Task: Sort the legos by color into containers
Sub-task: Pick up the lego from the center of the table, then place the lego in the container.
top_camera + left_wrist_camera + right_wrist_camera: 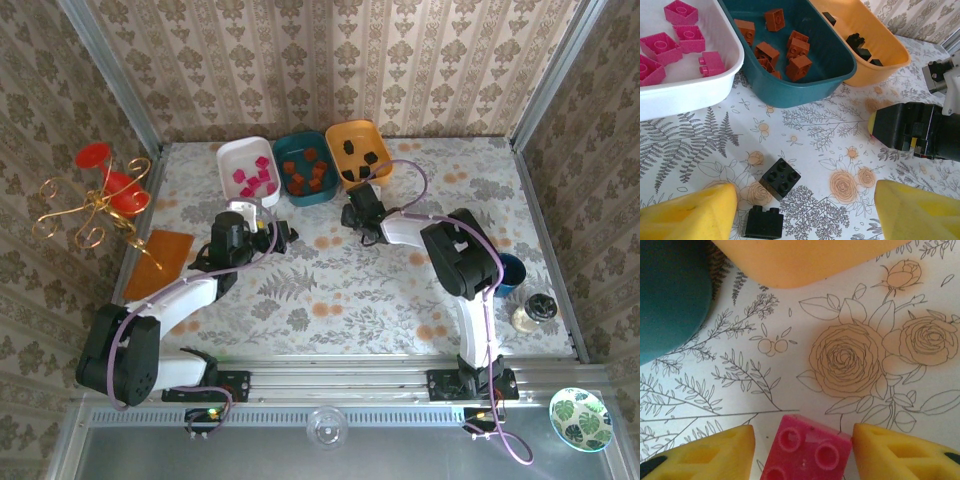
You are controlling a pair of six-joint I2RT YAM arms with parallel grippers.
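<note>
Your right tool (804,439) stands low over the worktop (790,365), with one pad on each side of a pink brick (809,454). The brick lies on the worktop, just in front of the orange tray (810,260) and the teal tray (670,295). One pad seems to touch the brick, but a thin gap shows on the other side, so I cannot tell if the grip is firm. If the pads meet the brick unevenly, it may turn or slide out when you lift.

The pink bricks belong in the white tray (685,95), which is beyond the teal tray. A weak grip could therefore drop the brick among the orange-red ones on the way. Your left arm also sits in front of the white tray, so the two arms may hit each other if you cross over without care.

Your left tool (805,197) is released and wide, holding nothing. Two black bricks (780,178) lie close together on the worktop well below its pads. If you clench it there, it will close on air above the bricks. Their tray is the orange one, near the right arm, so there is again a danger of collision.
</note>
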